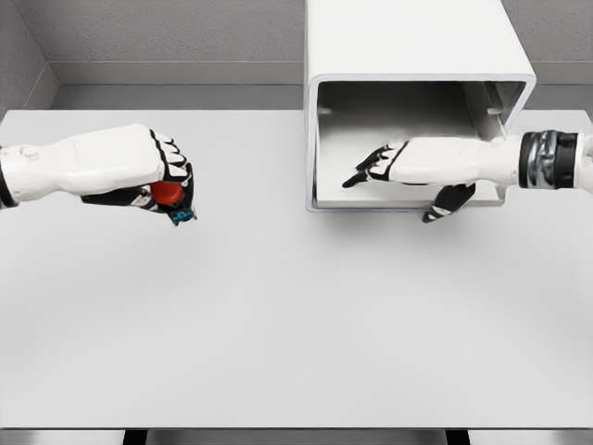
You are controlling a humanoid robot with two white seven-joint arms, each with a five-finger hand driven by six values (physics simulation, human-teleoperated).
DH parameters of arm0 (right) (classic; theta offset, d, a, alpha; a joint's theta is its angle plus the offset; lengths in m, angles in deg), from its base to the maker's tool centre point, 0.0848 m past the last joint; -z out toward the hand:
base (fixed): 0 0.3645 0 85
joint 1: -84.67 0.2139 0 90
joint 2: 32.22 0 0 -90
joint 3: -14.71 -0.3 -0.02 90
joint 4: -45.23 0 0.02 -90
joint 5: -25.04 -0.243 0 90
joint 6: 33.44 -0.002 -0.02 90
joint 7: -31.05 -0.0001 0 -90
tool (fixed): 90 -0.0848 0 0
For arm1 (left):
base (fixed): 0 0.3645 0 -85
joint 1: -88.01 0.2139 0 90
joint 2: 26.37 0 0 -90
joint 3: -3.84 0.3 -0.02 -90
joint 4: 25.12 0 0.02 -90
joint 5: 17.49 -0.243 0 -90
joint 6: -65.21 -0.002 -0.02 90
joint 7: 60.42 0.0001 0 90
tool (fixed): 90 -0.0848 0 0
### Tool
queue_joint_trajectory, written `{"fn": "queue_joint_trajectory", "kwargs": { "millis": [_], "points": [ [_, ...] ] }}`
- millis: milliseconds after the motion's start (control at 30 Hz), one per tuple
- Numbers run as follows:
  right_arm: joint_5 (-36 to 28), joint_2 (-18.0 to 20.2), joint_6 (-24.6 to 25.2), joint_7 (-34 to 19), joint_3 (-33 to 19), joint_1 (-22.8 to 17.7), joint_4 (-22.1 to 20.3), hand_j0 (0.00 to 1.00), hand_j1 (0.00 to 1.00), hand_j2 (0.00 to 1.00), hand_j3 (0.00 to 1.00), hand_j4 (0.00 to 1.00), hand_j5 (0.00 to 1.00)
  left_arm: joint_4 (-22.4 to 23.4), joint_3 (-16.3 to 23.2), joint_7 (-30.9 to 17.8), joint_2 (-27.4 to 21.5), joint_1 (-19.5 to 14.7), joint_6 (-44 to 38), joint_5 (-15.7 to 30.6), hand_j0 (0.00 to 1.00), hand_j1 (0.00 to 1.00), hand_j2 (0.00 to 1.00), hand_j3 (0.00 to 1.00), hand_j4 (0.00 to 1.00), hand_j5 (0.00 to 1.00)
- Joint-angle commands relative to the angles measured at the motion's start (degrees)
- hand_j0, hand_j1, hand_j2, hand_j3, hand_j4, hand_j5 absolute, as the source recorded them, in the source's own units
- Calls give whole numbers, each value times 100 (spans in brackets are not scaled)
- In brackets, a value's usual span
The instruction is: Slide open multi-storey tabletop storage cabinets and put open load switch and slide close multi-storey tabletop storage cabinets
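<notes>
A plain white table fills most of the head view, with grey walls behind it meeting in a corner at upper left. At the far right of the table stands a white cabinet, its drawer pulled out toward the camera so the pale interior lies open from above. The right hand reaches in from the right edge across the drawer, its fingers stretched out loosely over the drawer's inside near the left wall, gripping nothing; the thumb hangs down over the drawer's front rim. The left hand comes in from the left edge and hovers above the table, well apart from the cabinet. Its fingers are curled tight around the switch, of which a red rounded part shows under the knuckles, with a small blue piece poking out just below it.
</notes>
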Motion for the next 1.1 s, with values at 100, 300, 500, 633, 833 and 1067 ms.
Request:
{"fn": "queue_joint_trajectory", "kwargs": {
  "millis": [100,300,500,633,833,1067],
  "points": [
    [-759,670,-731,3,-16,-44,-236,100,100,100,100,100,100,0,297,-11,228,-272,-17,5,38,38,38,38,38,38],
    [-987,828,-731,3,1,-106,-377,100,100,100,100,100,100,0,429,-46,667,-527,-17,-39,38,38,38,38,38,38],
    [-1110,978,-731,3,19,-334,-386,100,100,100,100,100,100,9,675,-55,966,-861,-17,-145,38,38,38,38,38,38],
    [-1268,1057,-731,3,10,-378,-403,100,100,100,100,100,100,18,684,-55,1265,-1072,-17,-171,38,38,38,38,38,38],
    [-1726,1329,-731,3,10,-440,-404,100,100,100,100,100,100,62,930,-55,1704,-1274,-17,-408,38,38,38,38,38,38],
    [-1726,1593,-731,3,1,-448,-456,100,100,100,100,100,100,229,947,-66,2152,-1476,-17,-707,38,38,38,38,38,38]
  ]
}}
